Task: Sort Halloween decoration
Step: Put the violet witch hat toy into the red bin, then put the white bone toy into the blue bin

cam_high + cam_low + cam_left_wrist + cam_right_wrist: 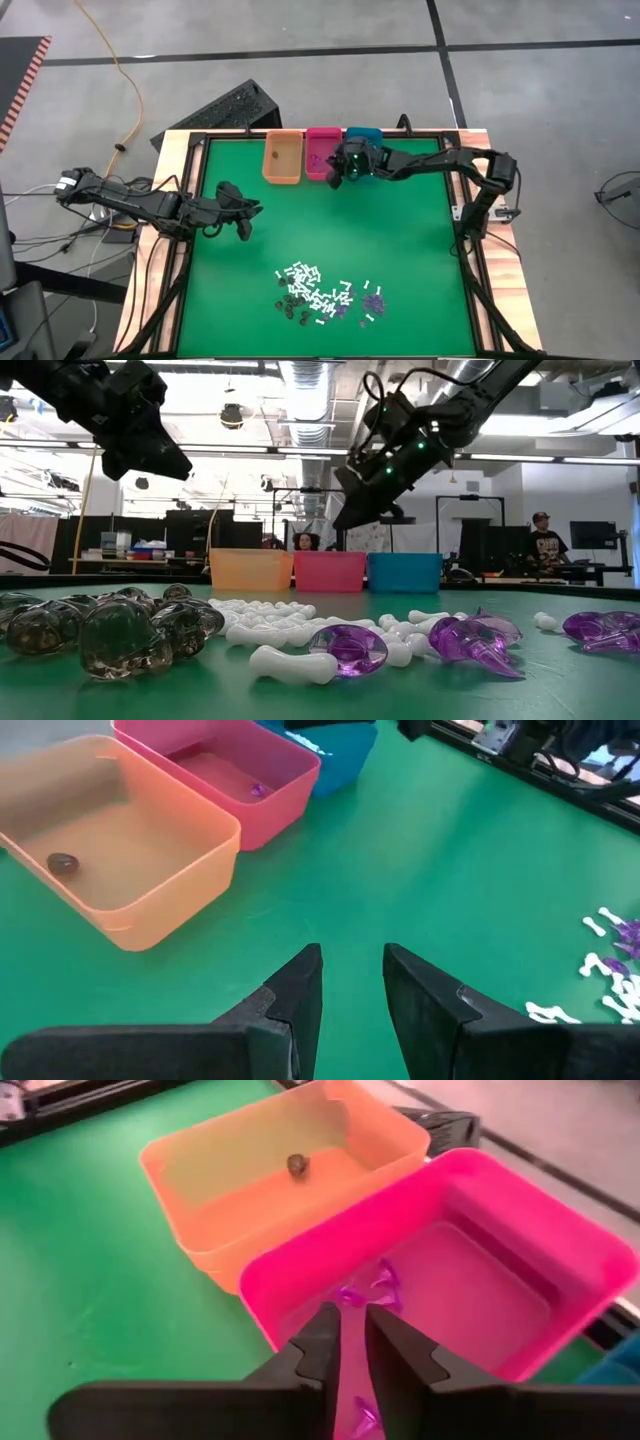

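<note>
The Halloween decoration pieces [320, 295] lie in a heap on the green mat near the table's front edge: white sticks [290, 632], purple bits [352, 650] and dark bits [110, 635]. My right gripper [350, 1320] hangs over the pink bin [300, 1265], its fingers a little apart. Two purple bits [375, 1290] lie on the bin floor just past the fingertips, and another [360, 1418] shows through the gap. My left gripper [352, 960] stands open above the bare mat at the left [240, 225], holding nothing.
An orange bin [282, 158] with one dark bit [297, 1165], the pink bin [322, 150] and a teal bin [362, 135] stand in a row at the far edge. A black wedge-shaped box lies beyond the far left corner. People stand in the room behind.
</note>
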You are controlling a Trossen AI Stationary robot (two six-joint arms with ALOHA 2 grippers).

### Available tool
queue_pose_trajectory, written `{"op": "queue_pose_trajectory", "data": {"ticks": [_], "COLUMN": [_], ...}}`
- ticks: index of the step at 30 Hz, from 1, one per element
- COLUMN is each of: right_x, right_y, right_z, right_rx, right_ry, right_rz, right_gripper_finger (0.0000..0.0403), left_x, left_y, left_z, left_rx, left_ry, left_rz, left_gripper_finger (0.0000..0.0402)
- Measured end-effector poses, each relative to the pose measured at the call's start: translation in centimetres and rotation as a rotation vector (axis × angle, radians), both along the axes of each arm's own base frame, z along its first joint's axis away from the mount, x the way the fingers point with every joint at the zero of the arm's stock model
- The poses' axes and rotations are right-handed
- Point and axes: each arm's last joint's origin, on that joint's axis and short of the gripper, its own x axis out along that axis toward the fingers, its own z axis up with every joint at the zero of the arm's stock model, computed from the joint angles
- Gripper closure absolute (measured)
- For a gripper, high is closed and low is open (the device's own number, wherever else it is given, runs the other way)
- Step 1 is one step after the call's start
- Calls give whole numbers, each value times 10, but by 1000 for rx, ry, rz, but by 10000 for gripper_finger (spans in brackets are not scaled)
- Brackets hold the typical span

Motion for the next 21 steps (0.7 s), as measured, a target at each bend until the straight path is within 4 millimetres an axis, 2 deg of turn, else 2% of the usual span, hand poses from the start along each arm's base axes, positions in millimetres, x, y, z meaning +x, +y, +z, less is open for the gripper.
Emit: {"op": "queue_pose_trajectory", "data": {"ticks": [3,6,9,11,14,17,19,21], "right_x": [2,4,0,-12,-48,-101,-135,-162], "right_y": [-3,-3,8,22,45,70,85,99], "right_z": [5,25,67,101,151,190,201,197], "right_rx": [4,-3,-62,-149,-282,-360,-352,-286], "right_ry": [-18,-80,-217,-315,-416,-451,-450,-448], "right_rz": [10,47,200,279,343,378,399,425], "right_gripper_finger": [303,289,280,279,280,280,280,280], "left_x": [0,-1,-1,-1,-1,0,0,0], "left_y": [1,2,2,1,1,0,0,0], "left_z": [0,0,0,0,-1,-1,-1,-1], "left_rx": [16,27,28,20,3,-12,-15,-19], "left_ry": [-3,-5,1,2,3,7,8,6], "left_rz": [32,54,51,42,24,-1,-7,-4], "left_gripper_finger": [303,303,303,303,303,303,303,303]}}
